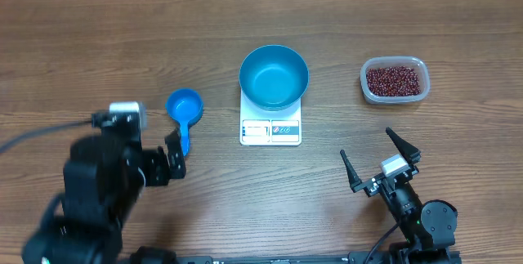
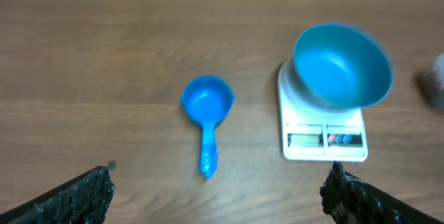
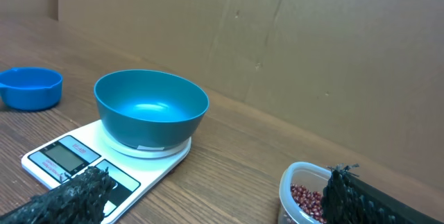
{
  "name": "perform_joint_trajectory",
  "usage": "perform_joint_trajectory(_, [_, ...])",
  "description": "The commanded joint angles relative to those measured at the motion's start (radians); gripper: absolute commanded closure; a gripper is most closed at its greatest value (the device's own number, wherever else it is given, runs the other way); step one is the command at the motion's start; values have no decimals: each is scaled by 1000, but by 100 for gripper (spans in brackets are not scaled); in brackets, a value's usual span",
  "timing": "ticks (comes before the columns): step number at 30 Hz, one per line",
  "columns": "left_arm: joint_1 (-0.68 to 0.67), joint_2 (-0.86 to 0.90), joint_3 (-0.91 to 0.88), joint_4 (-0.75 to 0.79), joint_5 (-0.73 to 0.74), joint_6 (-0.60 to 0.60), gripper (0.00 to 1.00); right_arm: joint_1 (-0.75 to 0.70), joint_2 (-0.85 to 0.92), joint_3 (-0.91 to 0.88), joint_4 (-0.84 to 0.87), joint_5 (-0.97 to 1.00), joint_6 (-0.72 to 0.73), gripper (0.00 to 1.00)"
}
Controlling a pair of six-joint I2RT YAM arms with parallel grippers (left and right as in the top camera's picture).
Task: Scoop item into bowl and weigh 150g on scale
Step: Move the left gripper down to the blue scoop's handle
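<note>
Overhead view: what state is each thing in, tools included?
bowl, empty, sitting on the scale
scale, carrying the bowl; display too small to read
scoop, empty, lying open side up, untouched
tub, lidless, holding red beans
red beans, in the tub, none in the bowl
left tool, open, empty
right tool, open, empty

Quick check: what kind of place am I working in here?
Probably a lab test bench, not a kitchen: bare wooden table, plain brown board behind, and a scale, bowl and beans laid out.

Nothing legible; scale (image 1: 270, 131) markings seemingly too blurred.
</note>
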Motion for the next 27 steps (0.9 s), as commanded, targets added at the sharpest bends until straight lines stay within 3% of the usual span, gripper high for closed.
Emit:
perform_joint_trajectory(1, [10, 129, 150, -80, -31, 16, 0, 5, -8, -10, 6, 10, 4, 0])
perform_joint_trajectory(27, [10, 662, 185, -96, -28, 16, 1, 5, -8, -10, 6, 10, 4, 0])
